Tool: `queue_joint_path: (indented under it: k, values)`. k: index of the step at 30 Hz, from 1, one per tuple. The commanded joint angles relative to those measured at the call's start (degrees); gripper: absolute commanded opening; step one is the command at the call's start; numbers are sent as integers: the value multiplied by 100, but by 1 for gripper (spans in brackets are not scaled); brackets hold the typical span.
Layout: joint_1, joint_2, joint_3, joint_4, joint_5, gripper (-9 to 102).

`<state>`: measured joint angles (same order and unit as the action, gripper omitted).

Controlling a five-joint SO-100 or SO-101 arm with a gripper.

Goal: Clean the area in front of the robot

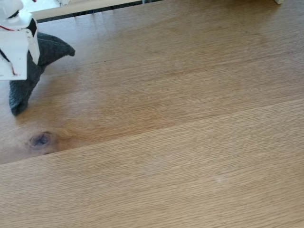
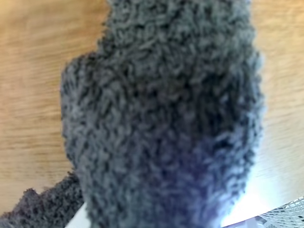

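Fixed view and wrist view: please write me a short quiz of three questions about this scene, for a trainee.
1. True or false: the grey fuzzy cloth sits under the end of the robot arm.
2. In the fixed view, where is the dark knot in the wooden tabletop? A) near the left edge, below the cloth; B) at the right edge; C) at the top middle.
3. Short answer: can you tell whether the fingers are open or shut?

Key: 1 true. 2 A. 3 No, the cloth hides them in both views.
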<state>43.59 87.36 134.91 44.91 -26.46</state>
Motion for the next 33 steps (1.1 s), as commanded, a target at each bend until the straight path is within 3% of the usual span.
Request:
queue_joint_path:
  k: [1, 4, 9, 17, 21, 28, 33]
  values:
    - [123, 765, -26, -501, 44, 32]
    - [-9, 1169, -167, -756, 167, 37]
    - [-1037, 2092, -624, -141, 659, 34]
    - [-3437, 3015, -1002, 642, 2083, 0]
    - [-4289, 3428, -993, 369, 3023, 0]
    - [-4201, 4157, -940, 281, 4184, 0]
    - [-3894, 5783, 501, 396, 3894, 0]
